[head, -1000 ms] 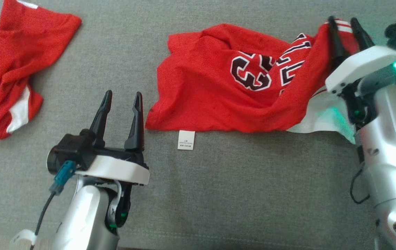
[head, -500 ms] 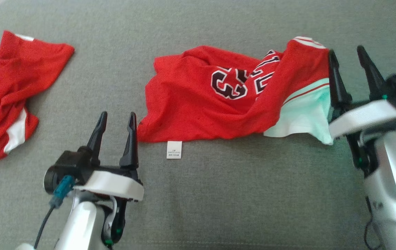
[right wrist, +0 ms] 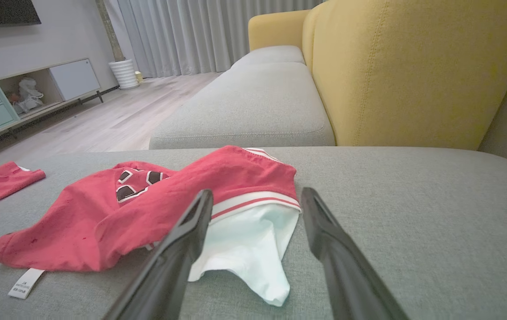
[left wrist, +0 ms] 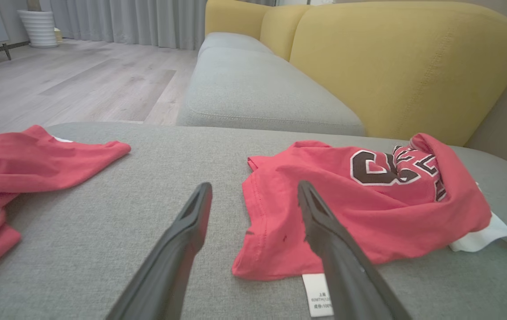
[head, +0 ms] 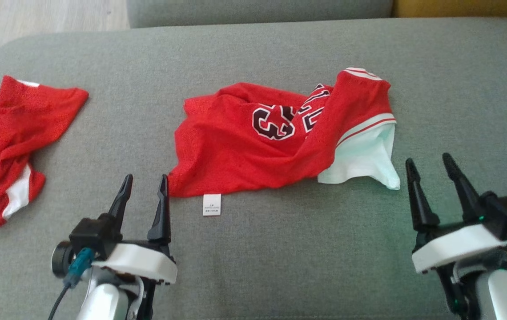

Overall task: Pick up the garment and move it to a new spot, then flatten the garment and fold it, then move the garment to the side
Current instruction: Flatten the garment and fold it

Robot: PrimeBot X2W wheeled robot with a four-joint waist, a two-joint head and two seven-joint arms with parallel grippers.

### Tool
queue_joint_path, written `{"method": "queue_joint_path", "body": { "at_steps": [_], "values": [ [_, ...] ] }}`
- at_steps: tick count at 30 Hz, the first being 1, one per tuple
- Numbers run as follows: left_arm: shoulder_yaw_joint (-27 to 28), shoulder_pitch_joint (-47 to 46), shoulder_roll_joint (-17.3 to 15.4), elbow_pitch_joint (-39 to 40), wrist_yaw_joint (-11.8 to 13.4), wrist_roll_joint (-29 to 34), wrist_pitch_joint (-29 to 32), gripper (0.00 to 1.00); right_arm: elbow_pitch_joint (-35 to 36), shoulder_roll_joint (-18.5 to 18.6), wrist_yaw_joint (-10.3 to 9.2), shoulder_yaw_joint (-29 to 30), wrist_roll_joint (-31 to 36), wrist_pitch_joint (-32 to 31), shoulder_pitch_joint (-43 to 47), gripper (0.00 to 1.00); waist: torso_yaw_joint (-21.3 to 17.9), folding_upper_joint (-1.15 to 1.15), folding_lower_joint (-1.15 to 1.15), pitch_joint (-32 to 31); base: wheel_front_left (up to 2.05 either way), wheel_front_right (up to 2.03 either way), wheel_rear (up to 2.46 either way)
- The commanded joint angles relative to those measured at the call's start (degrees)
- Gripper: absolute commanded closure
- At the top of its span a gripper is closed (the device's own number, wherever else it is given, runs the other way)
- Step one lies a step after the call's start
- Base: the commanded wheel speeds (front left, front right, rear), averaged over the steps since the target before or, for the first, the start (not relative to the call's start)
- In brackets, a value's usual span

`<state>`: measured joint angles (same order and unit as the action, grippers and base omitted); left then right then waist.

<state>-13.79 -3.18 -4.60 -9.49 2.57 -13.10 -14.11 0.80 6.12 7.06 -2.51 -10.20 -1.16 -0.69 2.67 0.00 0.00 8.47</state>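
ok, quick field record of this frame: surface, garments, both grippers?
surface: grey cushion
garment: red jersey, crumpled, number print partly hidden by a fold
white part: sticks out at the jersey's right end
care label: lies out at the near hem
other: second red garment, bunched, far left
left gripper: open, empty, at the jersey's near-left corner
right gripper: open, empty, clear of the cloth

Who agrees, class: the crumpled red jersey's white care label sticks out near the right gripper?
Not right. The head view shows the care label sticking out near the left gripper, far from the right gripper. The red jersey is indeed crumpled.
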Motion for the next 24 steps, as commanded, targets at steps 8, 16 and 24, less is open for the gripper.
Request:
{"method": "queue_joint_path", "body": {
  "at_steps": [8,16,24],
  "values": [
    [2.1,-0.2,-1.3,1.5,0.9,0.2,0.7,0.00,5.0,-1.4,0.43,-0.4,0.2,-1.6,1.2,0.00,-0.6,0.00,0.00,-1.0,0.00,0.00,0.00],
    [1.8,-0.6,-1.5,0.8,1.3,0.0,1.0,0.00,5.5,-1.6,0.43,-0.8,0.1,-1.6,1.0,0.00,-0.7,0.00,0.00,-0.6,0.00,0.00,0.00],
    [-0.4,-5.7,-0.8,-4.5,-1.2,-1.4,2.3,0.00,4.8,-2.0,0.43,-1.2,-0.3,-0.9,-0.5,0.00,-0.5,0.00,0.00,1.8,0.00,0.00,0.00]
  ]
}}
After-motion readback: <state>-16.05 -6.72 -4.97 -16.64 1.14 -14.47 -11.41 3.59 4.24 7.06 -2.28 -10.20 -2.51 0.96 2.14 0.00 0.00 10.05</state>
